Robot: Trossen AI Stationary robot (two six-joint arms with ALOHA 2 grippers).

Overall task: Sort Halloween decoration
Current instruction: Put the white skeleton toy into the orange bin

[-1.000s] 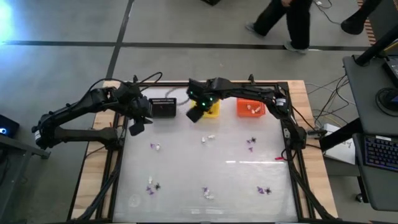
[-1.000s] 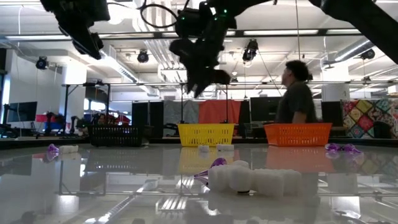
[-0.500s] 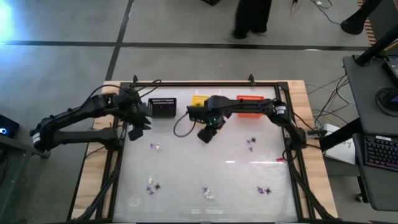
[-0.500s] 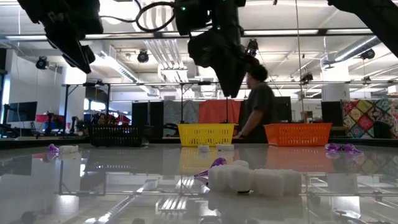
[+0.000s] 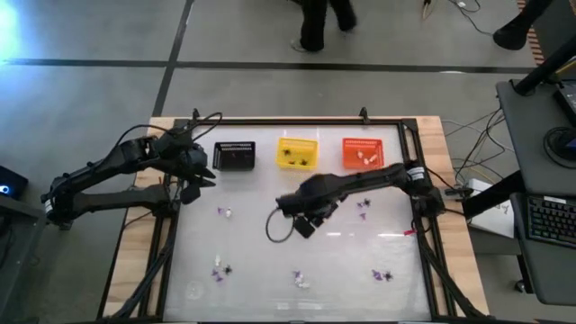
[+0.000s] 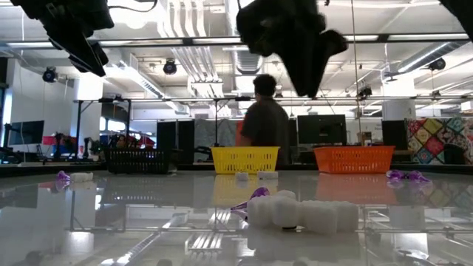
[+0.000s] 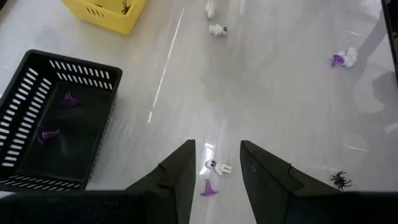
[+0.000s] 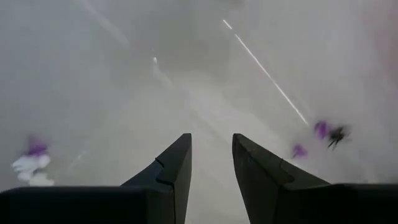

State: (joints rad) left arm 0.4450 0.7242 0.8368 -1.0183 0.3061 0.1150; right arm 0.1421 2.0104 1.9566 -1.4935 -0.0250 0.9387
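Tiny purple, white and black trinkets lie scattered on the glossy table: a pair (image 5: pixel 223 212) near my left gripper, others at the right (image 5: pixel 363 205) and along the near side (image 5: pixel 300 280). My left gripper (image 5: pixel 193 176) hovers open beside the black basket (image 5: pixel 235 156). In its wrist view a white skeleton (image 7: pixel 217 166) and a purple hat (image 7: pixel 208 188) lie on the table below its fingers. My right gripper (image 5: pixel 302 222) hangs open above mid-table. Its wrist view shows purple and black trinkets (image 8: pixel 328 134) to one side and a purple-and-white pair (image 8: pixel 31 158) to the other.
Three baskets stand in a row at the far edge: black with purple pieces (image 7: pixel 56 118), yellow (image 5: pixel 297 152) with dark pieces, orange (image 5: pixel 364 153) with white ones. A cable loops below the right wrist (image 5: pixel 274 225). A person (image 6: pixel 262 122) walks behind the table.
My right gripper has swung from over the yellow basket toward the table's near edge, and now hangs over mid-table. Both grippers have stayed open. The person in the room has walked leftward behind the baskets.
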